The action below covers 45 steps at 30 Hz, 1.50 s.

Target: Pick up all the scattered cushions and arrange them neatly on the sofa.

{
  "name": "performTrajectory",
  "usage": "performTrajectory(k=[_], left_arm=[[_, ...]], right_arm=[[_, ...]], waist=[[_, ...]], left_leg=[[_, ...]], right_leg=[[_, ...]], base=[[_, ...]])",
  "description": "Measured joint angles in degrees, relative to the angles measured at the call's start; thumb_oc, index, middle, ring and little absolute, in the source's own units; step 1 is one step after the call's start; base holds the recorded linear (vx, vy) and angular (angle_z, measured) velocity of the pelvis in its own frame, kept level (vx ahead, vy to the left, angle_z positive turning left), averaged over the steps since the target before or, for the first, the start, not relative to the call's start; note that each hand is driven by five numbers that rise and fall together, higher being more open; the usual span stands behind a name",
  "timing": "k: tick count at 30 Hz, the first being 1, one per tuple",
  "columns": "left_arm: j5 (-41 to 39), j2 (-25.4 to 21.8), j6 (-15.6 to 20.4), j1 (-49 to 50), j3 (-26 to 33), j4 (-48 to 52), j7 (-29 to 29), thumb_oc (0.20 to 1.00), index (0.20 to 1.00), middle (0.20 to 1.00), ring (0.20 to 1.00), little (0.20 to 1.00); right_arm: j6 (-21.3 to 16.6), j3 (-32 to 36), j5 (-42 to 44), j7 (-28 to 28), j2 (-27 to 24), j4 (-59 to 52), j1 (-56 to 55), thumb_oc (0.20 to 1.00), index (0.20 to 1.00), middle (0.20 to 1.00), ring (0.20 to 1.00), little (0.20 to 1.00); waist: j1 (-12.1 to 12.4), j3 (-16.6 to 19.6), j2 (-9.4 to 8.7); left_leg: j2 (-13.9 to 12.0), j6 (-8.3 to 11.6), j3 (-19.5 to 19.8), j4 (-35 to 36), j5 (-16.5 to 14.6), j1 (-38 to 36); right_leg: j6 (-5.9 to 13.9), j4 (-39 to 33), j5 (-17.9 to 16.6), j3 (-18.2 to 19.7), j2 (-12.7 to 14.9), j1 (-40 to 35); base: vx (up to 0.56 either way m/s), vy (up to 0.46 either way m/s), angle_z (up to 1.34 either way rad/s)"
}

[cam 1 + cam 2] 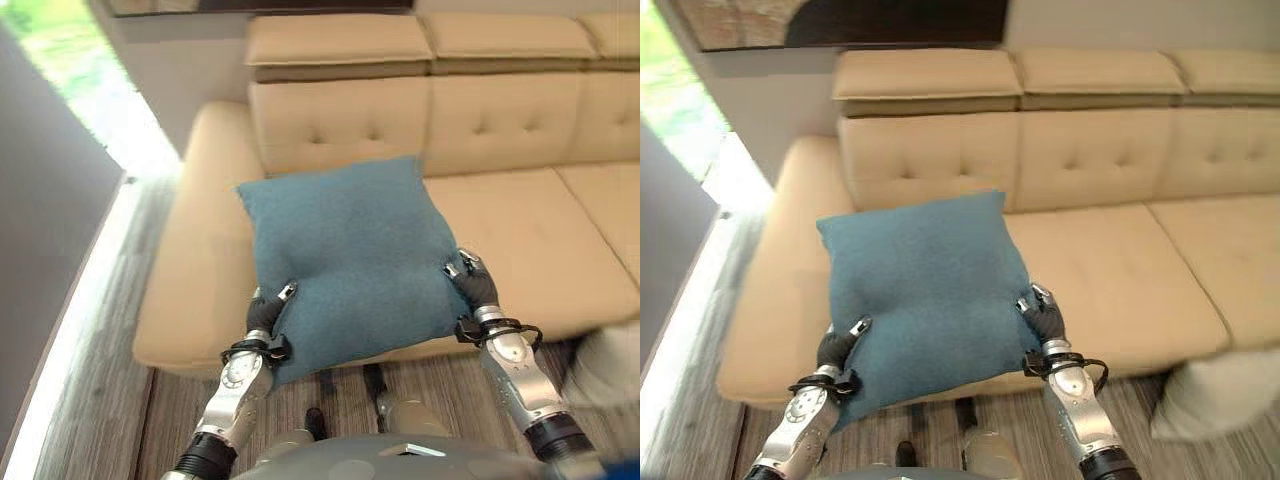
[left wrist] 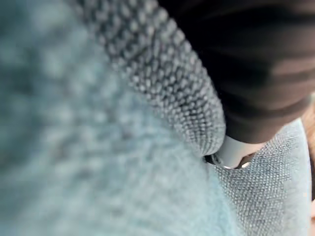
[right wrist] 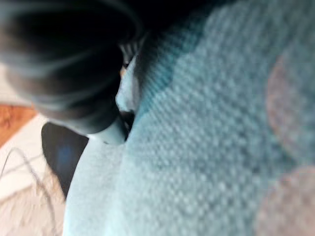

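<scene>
Beige sofa (image 1: pixel 520 230), far; teal cushion (image 1: pixel 350 260) held above the seat's left end. The left hand (image 1: pixel 266 312) and right hand (image 1: pixel 474 283) are clamped on its side edges, fingers curled into the fabric. It is best lowered level against the backrest before both grips are released.

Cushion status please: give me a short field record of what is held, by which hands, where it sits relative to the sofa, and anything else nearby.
held item: teal cushion
left hand: gripping the cushion's lower left edge
right hand: gripping the cushion's lower right edge
cushion pose: tilted, held in front of the sofa's left seat
sofa: beige, seat bare of cushions in these views
other item: pale cushion on the floor at the robot's right
floor: grey wood planks
</scene>
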<state>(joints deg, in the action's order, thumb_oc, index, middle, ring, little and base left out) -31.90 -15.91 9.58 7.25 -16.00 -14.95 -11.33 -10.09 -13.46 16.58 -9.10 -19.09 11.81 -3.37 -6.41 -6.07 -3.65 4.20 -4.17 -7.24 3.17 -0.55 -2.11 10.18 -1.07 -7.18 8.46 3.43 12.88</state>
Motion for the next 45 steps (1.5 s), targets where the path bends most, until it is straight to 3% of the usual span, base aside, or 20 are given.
performTrajectory(k=[1,3,5,6,8,11,13,16,20,23,24,26,27,29,32,35,38,39,42,45], left_arm=[[0.0,-0.4,-0.1,-0.2,0.0,0.1,0.0,0.200,0.200,0.200,0.200,0.200],[0.3,-0.2,-0.4,-1.1,-0.2,0.1,-0.2,0.200,0.200,0.200,0.200,0.200],[1.2,-0.4,-0.4,-1.2,0.3,0.5,-0.2,0.200,0.200,0.200,0.200,0.200],[1.3,-0.5,-0.2,-1.3,0.3,0.7,-0.2,0.200,0.200,0.200,0.200,0.200],[1.3,1.9,-0.3,-1.3,0.1,0.7,-0.3,0.200,0.200,0.200,0.200,0.200],[1.5,2.5,-0.2,-1.7,-1.9,0.6,-0.3,0.200,0.200,0.200,0.200,0.200],[1.2,1.6,-0.4,-2.7,-2.5,0.5,-0.3,0.200,0.200,0.200,0.200,0.200],[1.2,1.7,-0.4,-3.2,-3.2,0.5,-0.2,0.200,0.200,0.200,0.200,0.200],[1.6,1.7,-0.4,-3.2,-3.2,0.5,-0.3,0.200,0.200,0.200,0.200,0.200],[1.7,1.8,-0.5,-2.9,-3.1,0.5,-0.3,0.200,0.200,0.200,0.200,0.200],[1.7,2.3,-0.5,-2.7,-3.2,0.5,-0.3,0.200,0.200,0.200,0.200,0.200],[1.7,1.2,-0.6,-3.5,-3.0,0.4,-0.3,0.200,0.200,0.200,0.200,0.200],[1.8,-0.2,-0.7,-4.7,-2.8,0.4,-0.3,0.200,0.200,0.200,0.200,0.200],[2.1,-1.0,-0.7,-6.1,-2.2,0.4,-0.3,0.200,0.200,0.200,0.200,0.200],[2.3,-1.7,-0.5,-6.7,-1.6,0.6,-0.3,0.200,0.200,0.200,0.200,0.200],[2.3,-1.1,-0.5,-5.9,-0.8,0.5,-0.3,0.200,0.200,0.200,0.200,0.200],[2.3,-0.8,-0.5,-4.5,-0.9,0.5,-0.3,0.200,0.200,0.200,0.200,0.200],[3.0,0.1,-0.7,-3.8,-0.8,0.5,-0.4,0.200,0.200,0.200,0.200,0.200],[3.5,0.9,-0.7,-3.3,-0.7,0.5,-0.3,0.200,0.200,0.200,0.200,0.200],[4.4,1.2,-0.7,-3.6,-0.3,2.5,-0.3,0.200,0.200,0.200,0.200,0.200]], right_arm=[[0.1,0.6,0.0,-0.1,0.8,0.0,0.1,0.200,0.200,0.200,0.200,0.200],[0.1,0.7,-0.1,-0.2,0.3,-0.2,0.3,0.200,0.200,0.200,0.200,0.200],[0.1,1.3,-1.6,-0.1,0.2,-2.8,0.2,0.200,0.200,0.200,0.200,0.200],[0.0,1.6,-2.1,-0.1,0.2,-3.7,0.4,0.200,0.200,0.200,0.200,0.200],[0.0,2.5,-2.3,-1.2,-0.6,-3.3,0.4,0.200,0.200,0.200,0.200,0.200],[-0.1,4.4,-2.3,-2.4,-1.0,-3.0,-0.9,0.200,0.200,0.200,0.200,0.200],[0.0,4.6,-2.3,-2.5,-1.5,-2.9,0.0,0.200,0.200,0.200,0.200,0.200],[0.0,5.0,-2.2,-2.5,-2.0,-2.9,0.0,0.200,0.200,0.200,0.200,0.200],[0.0,5.0,-2.2,-2.6,-2.0,-2.9,-0.3,0.200,0.200,0.200,0.200,0.200],[0.0,4.9,-2.2,-2.9,-1.8,-3.0,-0.4,0.200,0.200,0.200,0.200,0.200],[0.1,4.9,-2.3,-2.9,-2.6,-3.3,-0.3,0.200,0.200,0.200,0.200,0.200],[0.4,4.6,-2.3,-3.3,-1.6,-3.5,-0.7,0.200,0.200,0.200,0.200,0.200],[0.5,4.3,-3.8,-3.2,-1.2,-3.9,0.2,0.200,0.200,0.200,0.200,0.200],[0.7,3.9,-4.5,-3.2,-0.9,-4.1,1.5,0.200,0.200,0.200,0.200,0.200],[0.6,3.9,-4.5,-2.6,-0.5,-4.5,1.6,0.200,0.200,0.200,0.200,0.200],[0.7,3.8,-4.6,-2.5,-0.3,-4.5,1.7,0.200,0.200,0.200,0.200,0.200],[0.7,3.8,-5.4,-2.6,0.2,-3.6,1.1,0.200,0.200,0.200,0.200,0.200],[0.7,4.2,-6.1,-2.6,0.1,-2.9,0.8,0.200,0.200,0.200,0.200,0.200],[0.9,4.4,-6.7,-2.8,-0.1,-2.9,0.9,0.200,0.200,0.200,0.200,0.200],[0.9,5.2,-6.7,-3.1,-0.2,-3.1,1.3,0.200,0.200,0.200,0.200,0.200]], waist=[[0.6,-0.9,-0.16],[3.2,-3.7,3.12],[4.3,-3.7,3.13],[5.2,-3.7,2.98],[5.3,-3.6,4.40],[4.5,-3.3,3.64],[5.1,-3.6,1.46],[4.9,-4.0,1.24],[5.6,-4.5,0.50],[6.7,-4.5,0.38],[6.4,-4.0,3.27],[5.8,-4.1,2.12],[6.7,-4.2,1.56],[7.0,-4.5,1.92],[6.9,-4.7,1.14],[6.3,-5.3,2.20],[5.6,-5.1,1.62],[5.7,-5.1,2.07],[5.8,-4.8,2.79],[5.7,-4.2,2.97]], left_leg=[[0.1,-0.28,-1.5,-1.1,0.0,0.4],[-3.3,-0.61,-3.7,-1.1,0.6,0.5],[-4.0,1.07,-3.2,-0.8,1.2,1.2],[-4.0,1.90,-3.1,-0.1,1.8,1.1],[-6.8,4.01,-0.9,-0.4,3.3,1.0],[-9.2,6.86,3.2,-4.4,3.4,3.9],[-8.2,7.93,4.0,-14.8,5.3,10.8],[-5.1,7.12,4.3,-11.0,3.8,11.0],[-5.0,7.03,3.1,-5.8,3.7,14.2],[-5.8,6.66,3.4,-4.9,4.3,13.4],[-7.1,4.57,3.7,0.0,8.7,8.0],[-5.3,2.99,3.1,1.9,9.0,6.1],[-2.9,0.93,0.8,1.7,6.7,4.3],[-2.0,-0.02,0.3,1.0,4.9,2.3],[-1.1,-1.78,1.7,-0.2,2.2,1.4],[-0.8,-1.55,2.4,1.8,2.0,-0.5],[-0.5,-0.26,3.7,1.9,1.4,-1.4],[-1.2,0.83,4.5,1.8,1.1,-2.1],[-3.9,3.37,4.8,2.1,-0.1,-4.1],[-6.3,4.79,4.8,2.1,-0.6,-4.9]], right_leg=[[0.94,2.5,1.7,-2.8,1.5,1.8],[-1.98,15.5,5.8,-19.3,5.5,3.7],[-3.46,17.3,8.9,-17.6,5.6,-2.0],[-4.41,12.4,10.9,-16.9,4.9,-5.0],[-6.52,7.4,9.0,-18.1,1.3,-9.0],[-9.62,9.0,11.4,-18.5,-2.2,-9.2],[-12.78,12.9,14.0,-17.9,-0.9,-6.1],[-14.40,11.7,14.0,-17.5,-0.4,-7.4],[-15.16,5.7,12.8,-16.9,-1.9,-11.9],[-13.87,2.4,12.1,-14.2,-3.1,-15.3],[-11.58,1.7,12.6,-13.5,-4.6,-17.0],[-9.38,2.4,13.3,-12.6,-2.6,-17.4],[-5.53,8.5,16.2,-10.9,0.5,-15.4],[-1.74,25.2,19.3,-11.3,2.5,-9.1],[-1.27,32.1,21.8,-10.6,4.2,-3.8],[-2.36,21.1,18.3,-10.9,4.3,1.5],[-2.59,11.0,6.9,-11.1,4.3,-0.2],[-5.16,4.4,3.1,-12.0,3.5,-4.4],[-7.33,-4.2,0.2,-14.0,0.4,-10.8],[-8.01,-4.3,0.9,-14.3,-1.9,-11.7]], base=[[-0.11,-0.074,-0.78],[-0.04,-0.143,-0.58],[0.06,-0.151,-0.01],[0.14,-0.331,0.07],[0.12,-0.321,0.34],[0.01,-0.210,0.76],[0.07,-0.083,0.18],[0.12,-0.002,0.09],[0.18,0.060,-0.09],[0.27,0.141,-0.54],[0.25,0.206,-0.51],[0.26,0.280,-0.38],[0.17,0.208,-0.50],[0.12,0.136,-0.29],[0.15,0.062,0.08],[0.14,-0.030,0.10],[0.11,-0.088,0.32],[0.15,-0.118,0.28],[0.14,-0.096,0.13],[0.15,-0.117,0.01]])
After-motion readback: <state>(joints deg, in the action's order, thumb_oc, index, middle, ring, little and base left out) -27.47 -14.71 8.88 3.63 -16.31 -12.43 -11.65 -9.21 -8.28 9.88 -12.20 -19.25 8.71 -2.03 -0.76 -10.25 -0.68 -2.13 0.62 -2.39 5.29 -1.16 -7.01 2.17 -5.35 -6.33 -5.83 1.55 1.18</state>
